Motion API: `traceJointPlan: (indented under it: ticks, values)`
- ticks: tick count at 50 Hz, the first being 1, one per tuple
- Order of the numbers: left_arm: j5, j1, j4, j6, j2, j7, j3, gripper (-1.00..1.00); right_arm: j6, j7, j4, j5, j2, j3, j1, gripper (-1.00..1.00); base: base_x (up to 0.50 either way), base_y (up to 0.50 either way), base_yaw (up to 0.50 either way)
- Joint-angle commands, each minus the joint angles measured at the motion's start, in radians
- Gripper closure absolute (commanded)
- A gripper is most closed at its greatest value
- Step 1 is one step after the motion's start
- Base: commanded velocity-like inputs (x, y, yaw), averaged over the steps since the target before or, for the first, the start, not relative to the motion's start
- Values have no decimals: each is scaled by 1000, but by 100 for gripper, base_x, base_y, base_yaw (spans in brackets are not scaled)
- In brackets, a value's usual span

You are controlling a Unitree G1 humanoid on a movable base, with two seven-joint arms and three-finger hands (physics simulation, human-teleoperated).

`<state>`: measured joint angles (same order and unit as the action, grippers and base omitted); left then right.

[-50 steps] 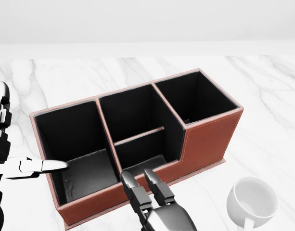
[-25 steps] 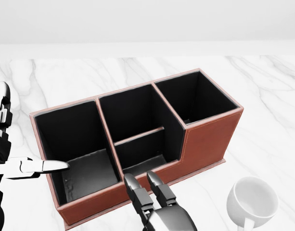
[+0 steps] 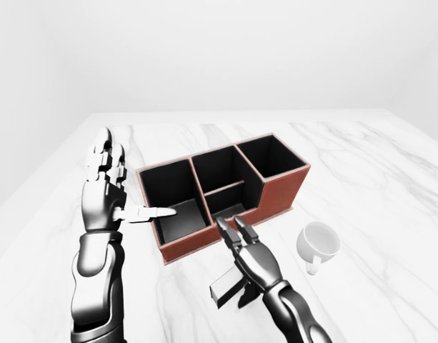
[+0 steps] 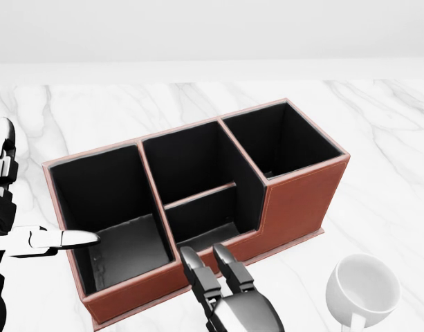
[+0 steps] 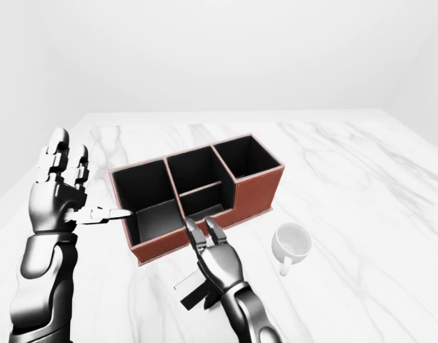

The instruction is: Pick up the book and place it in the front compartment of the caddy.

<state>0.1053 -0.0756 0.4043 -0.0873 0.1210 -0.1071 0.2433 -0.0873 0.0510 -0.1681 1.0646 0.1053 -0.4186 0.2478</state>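
Overhead, plain white walls enclose a white marble table (image 3: 390, 171); at its left the left hand (image 3: 104, 189) stands upright, fingers spread, thumb over the rim of the brown, black-lined caddy (image 3: 283, 191). Lower down, the dark flat book (image 3: 227, 286) lies on the marble under the right hand (image 3: 253, 259), fingers apart above it. A white mug (image 3: 317, 243) sits rightward.
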Motion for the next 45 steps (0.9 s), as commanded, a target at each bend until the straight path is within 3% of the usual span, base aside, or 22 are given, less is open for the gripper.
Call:
traceJointPlan:
  ticks: [1,28,29,30,31,32,45]
  values:
    - [0,0,1,0,1,1,0,-100,0,1,11,7,-7,7,-12,-100,0,0,0]
    - [0,0,-4,0,1,0,2,-100,0,-36,64,32,-6,-6,-6,-100,0,0,0]
    - [1,0,-3,0,1,0,2,-100,0,-35,64,31,-6,-6,-5,-47,0,0,0]
    - [1,0,-3,0,2,-1,3,-100,0,-35,65,30,-6,-6,-5,24,0,0,0]
    - [1,0,-3,0,2,0,3,-100,0,-35,66,28,-6,-6,-5,81,0,0,0]
    - [1,0,-3,0,1,0,3,-100,0,-32,65,24,-6,-6,-4,100,0,0,0]
    - [0,1,1,0,1,0,1,-100,0,-26,48,19,-3,-8,3,100,0,0,0]
